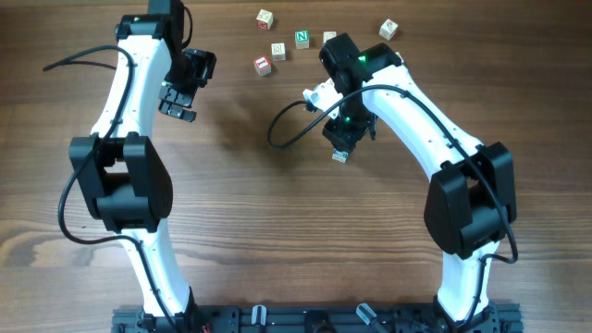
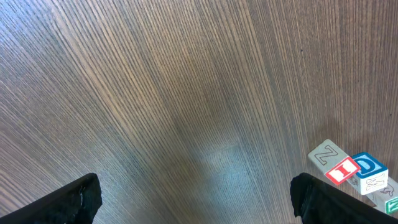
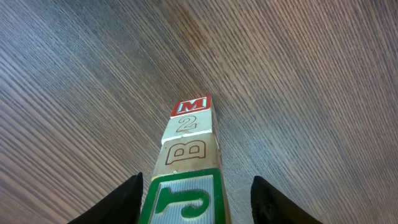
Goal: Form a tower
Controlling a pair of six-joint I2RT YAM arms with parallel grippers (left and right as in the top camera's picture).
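right gripper (image 3: 198, 199) spread around the tower (image 3: 188, 149) at its green J cube (image 3: 181, 198), gap on one side so no pinch, tower just right of mid-table, left gripper (image 2: 196, 200) splayed wide over the wooden table (image 2: 186, 93)

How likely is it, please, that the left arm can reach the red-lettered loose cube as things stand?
Probably yes: the left gripper is open, with only bare table between it and the red-lettered cube.
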